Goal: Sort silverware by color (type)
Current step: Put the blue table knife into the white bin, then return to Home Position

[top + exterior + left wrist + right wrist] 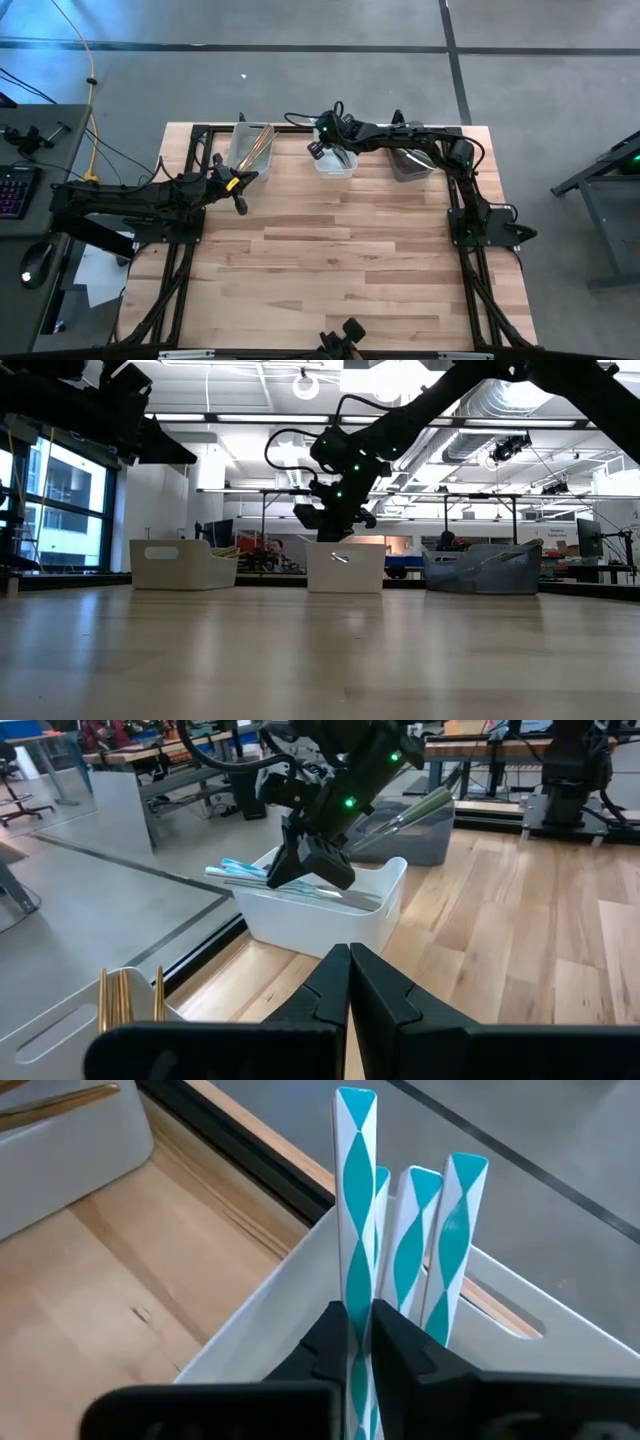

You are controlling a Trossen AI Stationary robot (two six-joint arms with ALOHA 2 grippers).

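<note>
- Presently, the right pincer [358, 1342] hung over the middle white bin [336, 162] at the far edge of the wooden surface [340, 260], its fingers pressed on a slim teal-and-white piece [355, 1200] held near one end.
- Two or three matching teal-and-white pieces [445, 1240] lay in that same bin, just beside the held one, their ends resting on the bin wall.
- Gold-tan pieces [256, 143] lay in the left white bin [250, 150]; the grey bin [408, 163] on the right held darker pieces [412, 813], their type not discernible.
- The left pincer [349, 982] was pressed together and empty, waiting near the gold-tan bin.
- Handling judgement: the pieces appeared stiff, thin and light, with a smooth finish likely to slip or pivot between narrow fingers.
- A hold near one end, as seen, would let the free length swing; a hold nearer the middle would be steadier, though the end grip suits lowering a piece lengthwise into the bin.
- No piece was seen loose on the open surface, so the sorting appeared close to complete.
</note>
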